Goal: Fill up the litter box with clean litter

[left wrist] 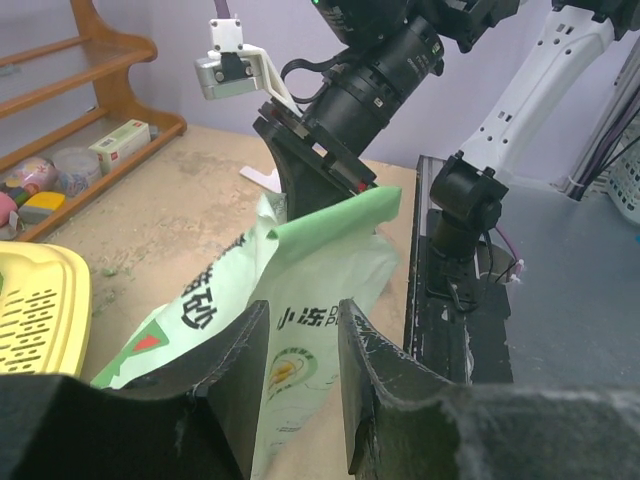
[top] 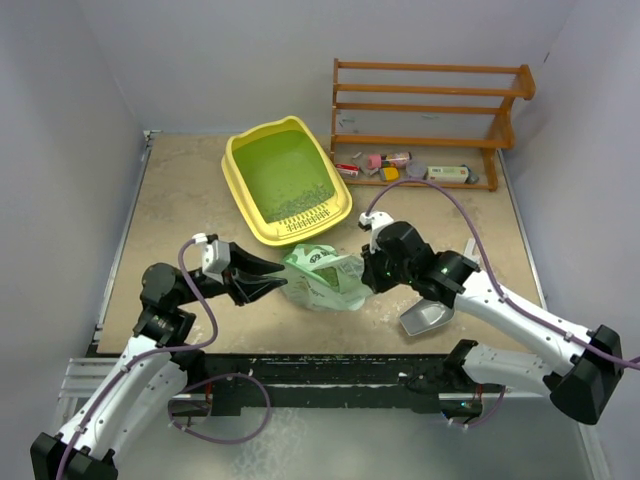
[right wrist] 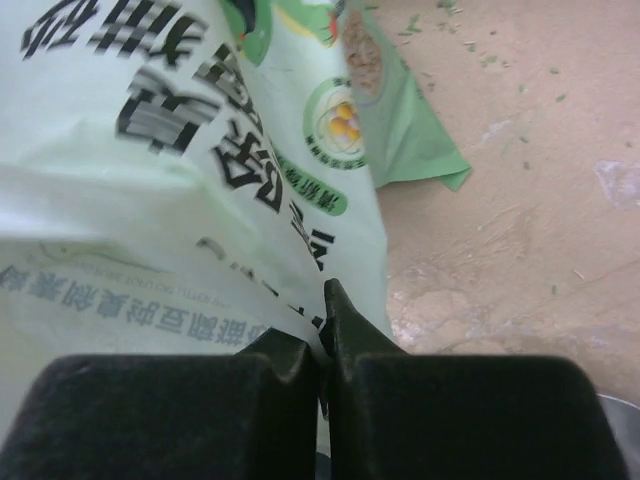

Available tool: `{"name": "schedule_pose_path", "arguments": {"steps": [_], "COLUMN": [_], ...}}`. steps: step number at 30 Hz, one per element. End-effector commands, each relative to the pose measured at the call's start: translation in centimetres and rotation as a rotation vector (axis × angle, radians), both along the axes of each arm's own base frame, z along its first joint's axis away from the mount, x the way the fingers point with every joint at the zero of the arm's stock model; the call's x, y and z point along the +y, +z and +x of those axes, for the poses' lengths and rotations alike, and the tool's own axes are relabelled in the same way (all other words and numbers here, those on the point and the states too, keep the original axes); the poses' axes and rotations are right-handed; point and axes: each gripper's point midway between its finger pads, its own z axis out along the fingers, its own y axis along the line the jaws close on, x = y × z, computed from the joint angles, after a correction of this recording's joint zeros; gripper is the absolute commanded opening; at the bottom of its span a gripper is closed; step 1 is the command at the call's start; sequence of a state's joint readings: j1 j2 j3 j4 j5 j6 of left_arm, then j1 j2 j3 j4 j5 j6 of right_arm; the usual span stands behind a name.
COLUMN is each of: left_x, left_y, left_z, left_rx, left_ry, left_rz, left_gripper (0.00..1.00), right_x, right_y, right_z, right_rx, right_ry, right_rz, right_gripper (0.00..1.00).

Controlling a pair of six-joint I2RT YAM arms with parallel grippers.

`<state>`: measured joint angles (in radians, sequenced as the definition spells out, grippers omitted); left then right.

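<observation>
Litter box (top: 237, 178) sits at the rear centre of the table (top: 180, 205), long axis angled, slotted grille on the short rim nearest the arms; a thin patch of clean litter (top: 296, 206) lies on the green floor just behind the grille, the rest of the floor bare. Litter bag (top: 325, 280) is just in front of the box, between the two grippers, crumpled and partly raised. Right gripper (right wrist: 325, 297): jaws pressed together, pinching a fold of the bag's printed film; from the left wrist view it holds the bag's upper green edge up off the table. Left gripper (left wrist: 302, 312): jaws partly spread, nothing between the fingers (left wrist: 240, 385); the bag is beyond the fingertips. Grey metal scoop (top: 425, 318) lies on the table under the right arm, apart from the bag. Wooden rack (top: 430, 92) stands at the rear right, small items (top: 400, 163) on its lowest shelf.
</observation>
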<state>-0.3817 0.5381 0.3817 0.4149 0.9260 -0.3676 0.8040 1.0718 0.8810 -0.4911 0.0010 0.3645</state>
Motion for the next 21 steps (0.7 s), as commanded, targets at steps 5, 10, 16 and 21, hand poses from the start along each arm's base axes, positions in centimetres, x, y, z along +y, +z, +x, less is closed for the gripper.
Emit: {"name": "schedule_pose_path", "arguments": {"steps": [5, 10, 16, 21], "left_x": [0.1, 0.1, 0.1, 0.1], "left_y": [2.2, 2.3, 2.2, 2.3], "left_z": [-0.6, -0.6, -0.6, -0.5], "left_rx": [-0.082, -0.085, -0.086, -0.079], "left_ry": [-0.015, -0.014, -0.015, -0.009], "left_rz": [-0.036, -0.036, -0.033, -0.033], "left_gripper": [0.38, 0.38, 0.38, 0.38], "right_x": [-3.1, -2.8, -1.3, -0.7], "right_y": [6.5, 9.6, 11.3, 11.8], "right_z": [4.6, 6.3, 7.2, 5.8], "right_rx": [-0.261, -0.345, -0.365, -0.329], "right_ry": [-0.272, -0.329, -0.315, -0.255], "right_rz": [0.023, 0.071, 0.136, 0.18], "right_gripper": [0.0, 0.0, 0.0, 0.41]}}
